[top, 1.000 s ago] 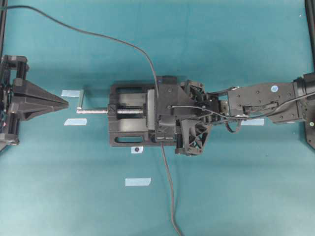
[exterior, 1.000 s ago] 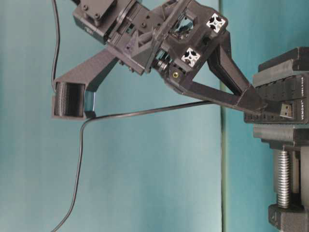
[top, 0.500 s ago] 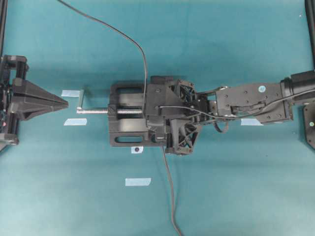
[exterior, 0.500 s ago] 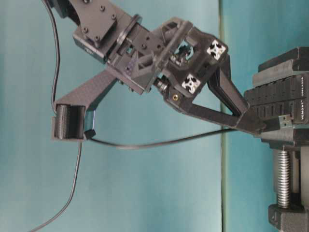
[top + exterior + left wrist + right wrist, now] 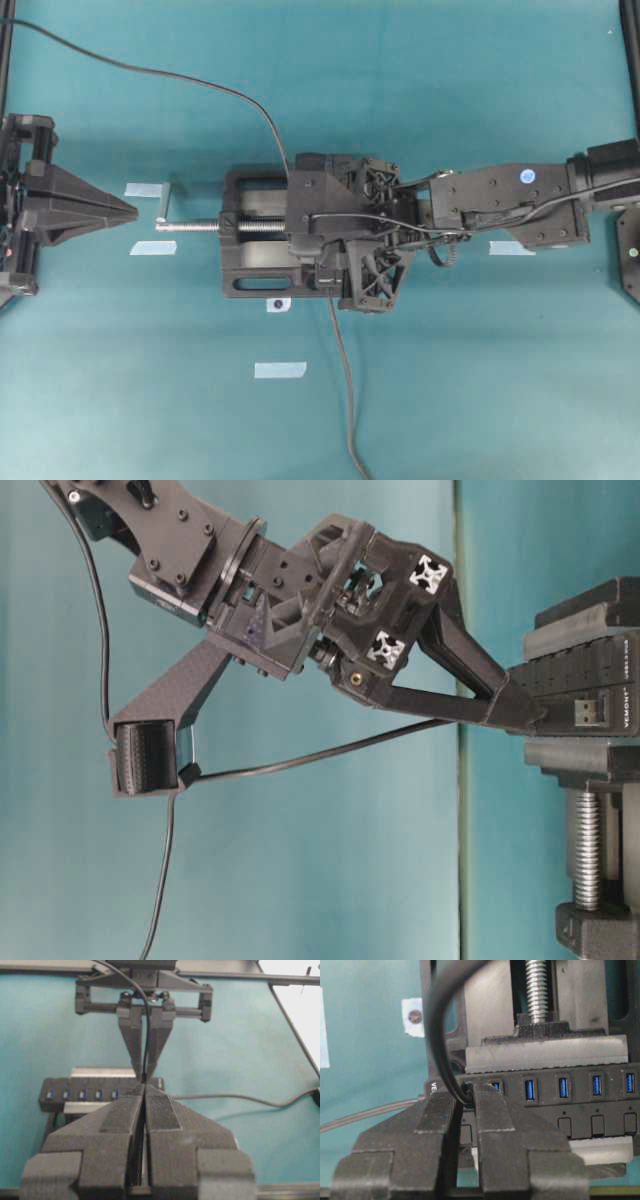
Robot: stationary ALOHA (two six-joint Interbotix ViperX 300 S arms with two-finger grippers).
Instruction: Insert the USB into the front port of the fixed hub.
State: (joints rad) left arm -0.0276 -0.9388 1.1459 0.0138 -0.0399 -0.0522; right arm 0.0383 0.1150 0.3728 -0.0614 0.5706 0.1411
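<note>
1. The black metal bench vise (image 5: 250, 262) with its silver threaded screw handle (image 5: 190, 226) sits at the middle of the teal table (image 5: 480, 380). Its jaws clamp the fixed hub (image 5: 580, 1095), a long narrow black bar with a row of blue ports, each paired with a small black button.
2. My right gripper (image 5: 466, 1097) hangs over the hub with its two black ribbed fingers (image 5: 492, 1115) pinched narrow on the USB (image 5: 590, 711), a small black plug on a long, thin dark-grey cable (image 5: 345, 400).
3. My left gripper (image 5: 144, 1091) rests at the table's left edge, pads pressed together on nothing.
4. The table-level view alone shows the plug's silver metal tip poking past my right fingertips, lying against the end face of the hub, just beside white lettering. I cannot tell from there whether it has entered a port.
5. My right wrist view hides the plug behind my fingers, yet shows them meeting at the hub's end port, with five blue ports open beside them.
6. The overhead view hides the hub under my right wrist, but shows the cable running off the table's near edge and curving off towards its far left corner.
7. My left wrist view shows five blue ports on the hub's far side.
</note>
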